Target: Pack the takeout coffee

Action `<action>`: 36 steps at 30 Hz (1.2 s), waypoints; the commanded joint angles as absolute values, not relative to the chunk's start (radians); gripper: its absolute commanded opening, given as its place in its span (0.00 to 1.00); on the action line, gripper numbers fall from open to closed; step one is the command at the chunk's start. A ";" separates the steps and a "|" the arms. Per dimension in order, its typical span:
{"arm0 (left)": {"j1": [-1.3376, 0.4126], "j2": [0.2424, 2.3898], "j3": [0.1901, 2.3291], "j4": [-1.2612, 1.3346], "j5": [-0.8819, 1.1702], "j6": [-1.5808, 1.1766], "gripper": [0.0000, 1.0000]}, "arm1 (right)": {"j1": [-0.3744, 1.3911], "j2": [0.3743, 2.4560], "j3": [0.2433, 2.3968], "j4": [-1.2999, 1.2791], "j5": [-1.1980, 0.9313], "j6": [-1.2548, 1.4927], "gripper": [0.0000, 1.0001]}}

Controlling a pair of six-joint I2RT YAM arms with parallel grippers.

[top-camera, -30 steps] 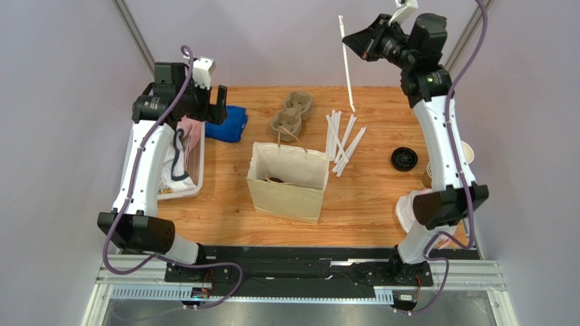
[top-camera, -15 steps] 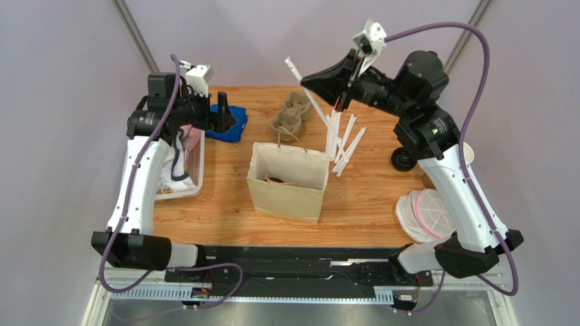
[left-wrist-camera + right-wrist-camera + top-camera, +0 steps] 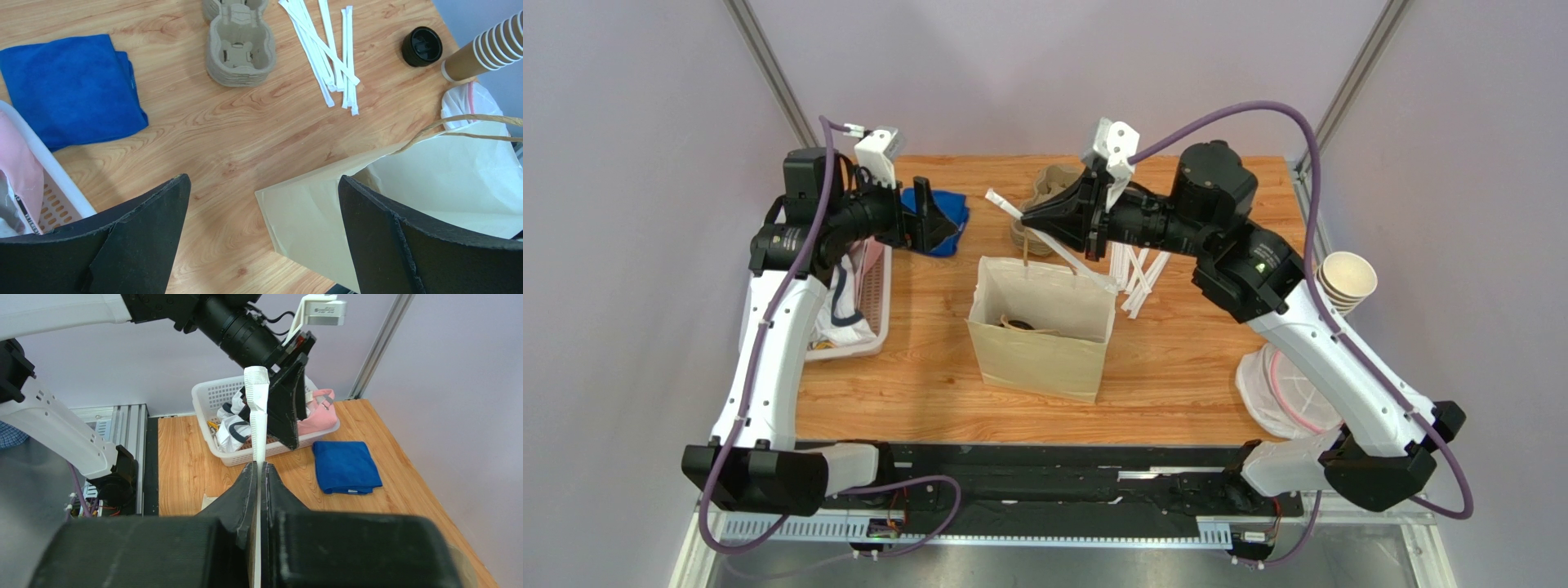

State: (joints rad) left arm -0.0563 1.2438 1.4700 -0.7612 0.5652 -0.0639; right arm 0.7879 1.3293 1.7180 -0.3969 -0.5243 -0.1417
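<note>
You see your right gripper (image 3: 258,478) clamped on a white paper-wrapped straw (image 3: 257,410) that sticks up past its fingertips. Beyond it, on the desk (image 3: 184,465), sit a white basket (image 3: 204,404) of clothes and a folded blue cloth (image 3: 345,467). The left arm (image 3: 233,324) reaches above the basket.

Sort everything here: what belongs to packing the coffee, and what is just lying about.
Job: paper bag; wrapped straw, pinched in the right fingers.
Lying about: loose straws, cup carrier, black lid, cup stack, blue cloth, white basket.
</note>
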 commanded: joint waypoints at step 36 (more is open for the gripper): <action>-0.046 1.224 1.483 -0.794 0.575 -0.006 0.99 | 0.874 1.167 1.403 -0.186 -0.246 -0.204 0.48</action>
